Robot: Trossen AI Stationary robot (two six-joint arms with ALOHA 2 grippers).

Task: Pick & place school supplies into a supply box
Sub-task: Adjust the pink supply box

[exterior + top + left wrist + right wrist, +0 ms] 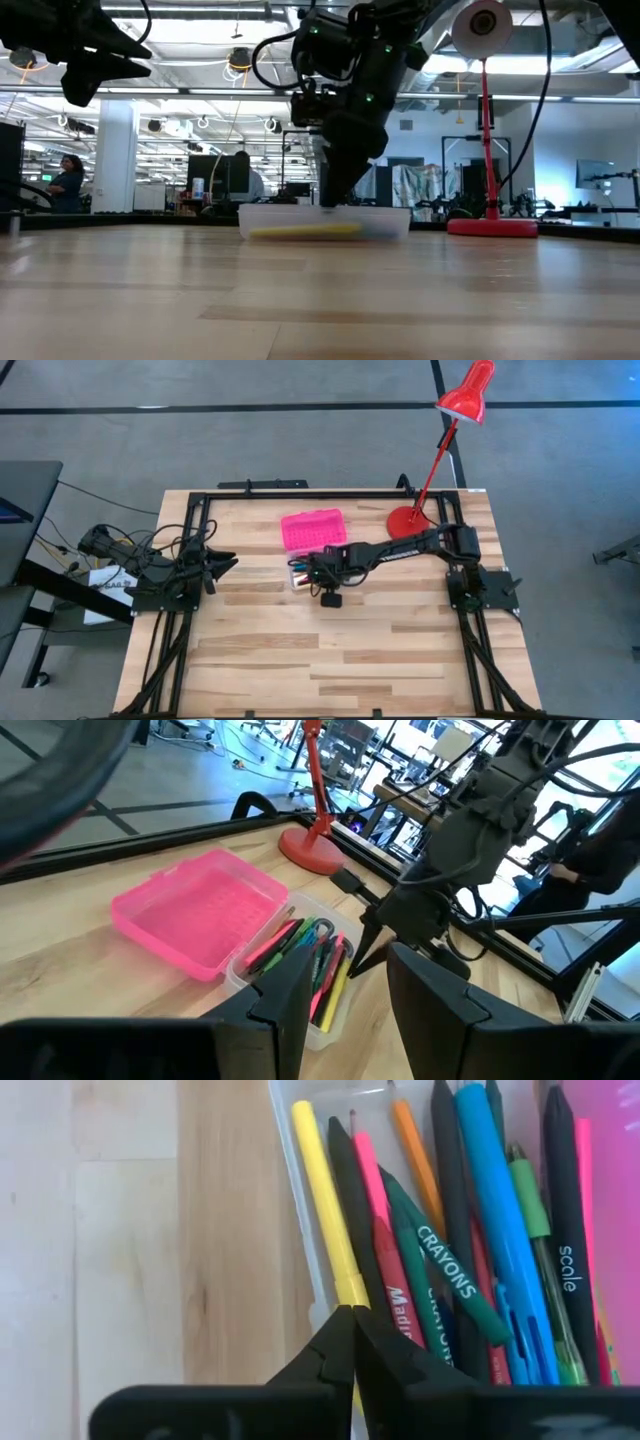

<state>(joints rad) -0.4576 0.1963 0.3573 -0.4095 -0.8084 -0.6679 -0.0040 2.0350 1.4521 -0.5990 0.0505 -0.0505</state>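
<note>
R gripper (352,1342) clenched on pencil case (312,550) base's wall, desk's far-centre; pens (470,1230) cut off. L gripper (222,563) released, near left edge.

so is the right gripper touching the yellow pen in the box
Cannot tell. In the right wrist view the shut right gripper overlaps the yellow pen in the supply box, but height above it isn't shown.
</note>
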